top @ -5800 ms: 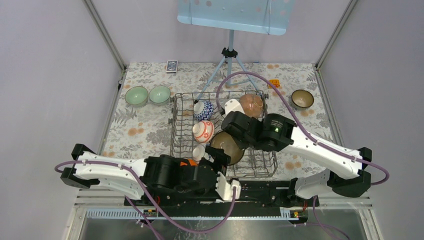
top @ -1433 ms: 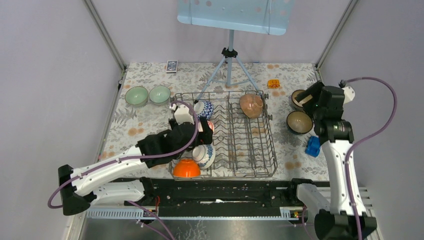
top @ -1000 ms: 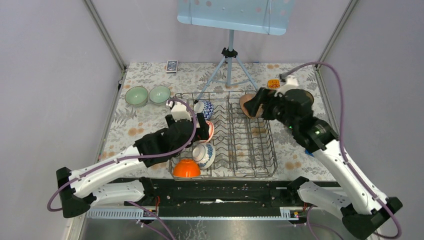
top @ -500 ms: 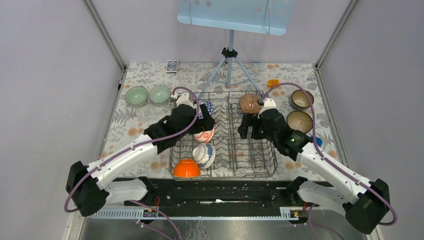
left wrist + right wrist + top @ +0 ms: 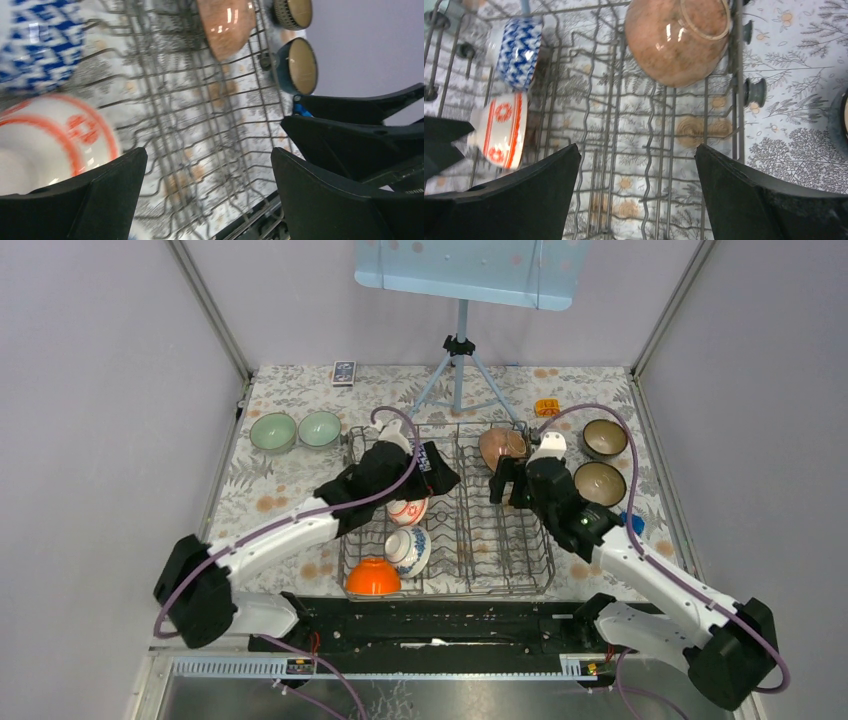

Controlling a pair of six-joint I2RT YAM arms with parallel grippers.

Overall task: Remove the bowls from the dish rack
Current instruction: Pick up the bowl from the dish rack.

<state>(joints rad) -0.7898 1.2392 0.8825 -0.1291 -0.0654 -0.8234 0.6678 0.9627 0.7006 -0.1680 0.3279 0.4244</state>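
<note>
Grey wire dish rack (image 5: 500,562) holds a pinkish-brown glazed bowl (image 5: 676,37) far right, a blue-zigzag bowl (image 5: 519,50), a red-and-white bowl (image 5: 501,130), a blue-and-white bowl (image 5: 408,552) and a solid orange bowl (image 5: 373,577) near-left. My left gripper (image 5: 207,165) and right gripper (image 5: 636,160) hover over it, both spread wide and, I think, empty.

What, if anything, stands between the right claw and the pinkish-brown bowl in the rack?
Nothing visible does: only bare dish rack wires lie between the open right claw and the pinkish-brown bowl ahead of it.

Nine bowls (image 5: 272,431), one dish rack (image 5: 492,540)
</note>
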